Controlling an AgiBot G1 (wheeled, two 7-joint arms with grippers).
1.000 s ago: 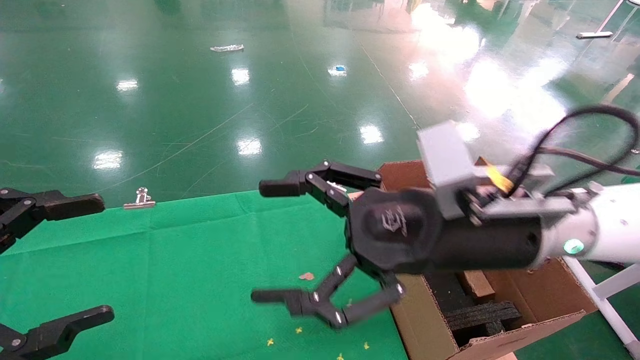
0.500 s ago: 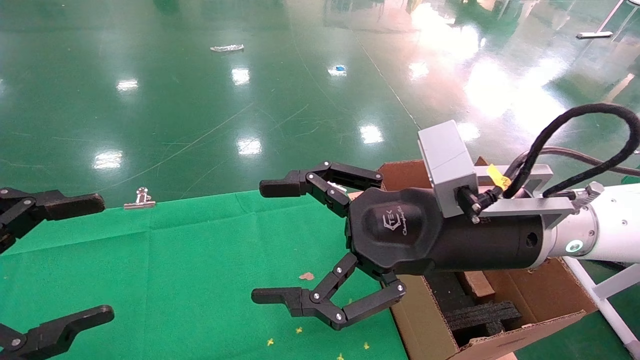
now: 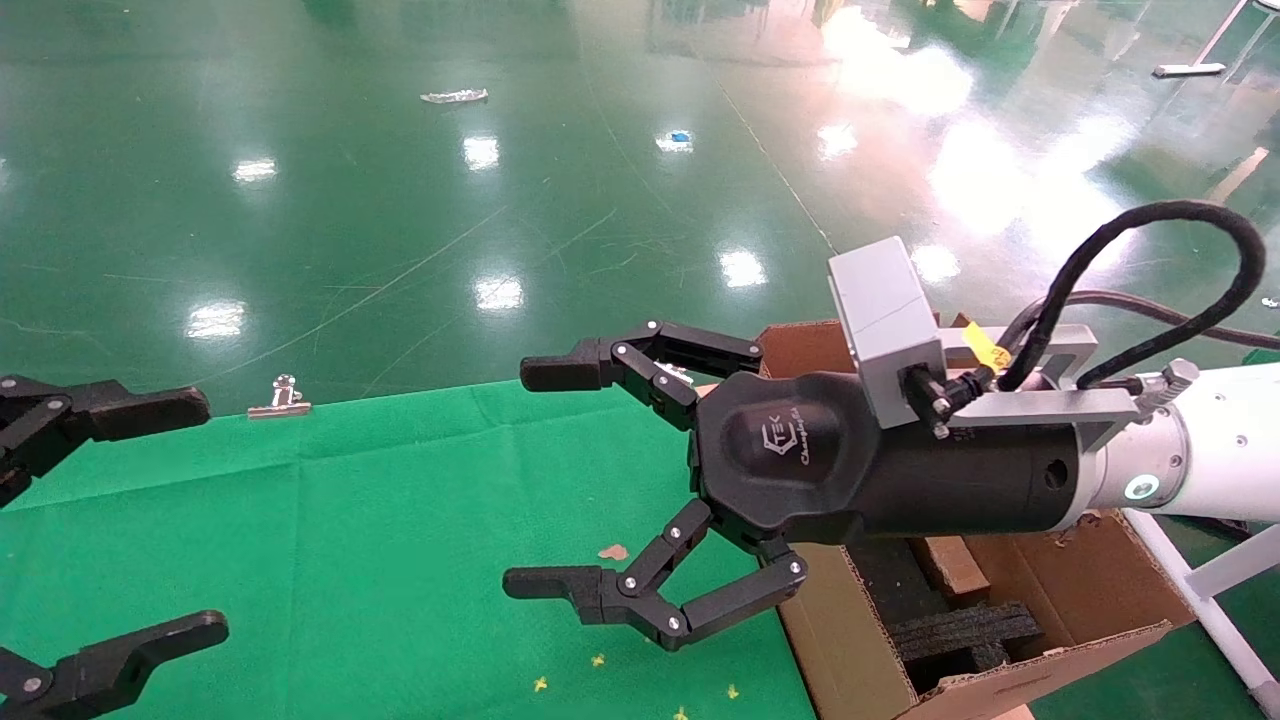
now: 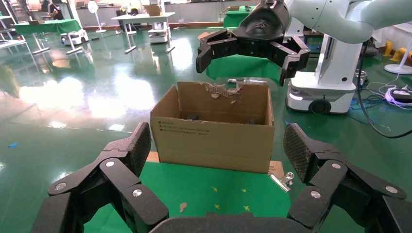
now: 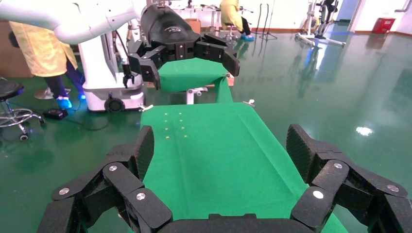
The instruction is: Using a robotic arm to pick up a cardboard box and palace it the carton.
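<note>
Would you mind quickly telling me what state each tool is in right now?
Left tool: open, holding nothing, over the left edge of the green cloth.
Right tool: open, holding nothing, beside the carton.

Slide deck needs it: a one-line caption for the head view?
Right gripper hangs open over the green cloth beside the carton; left gripper open.

The floor (image 3: 400,200) is glossy; the table cloth (image 3: 380,520) looks matt; the carton (image 4: 214,136) is rough cardboard, perhaps corrugated.

Carton (image 3: 1060,590) interior (mostly behind the arm (image 3: 1215,450))
</note>
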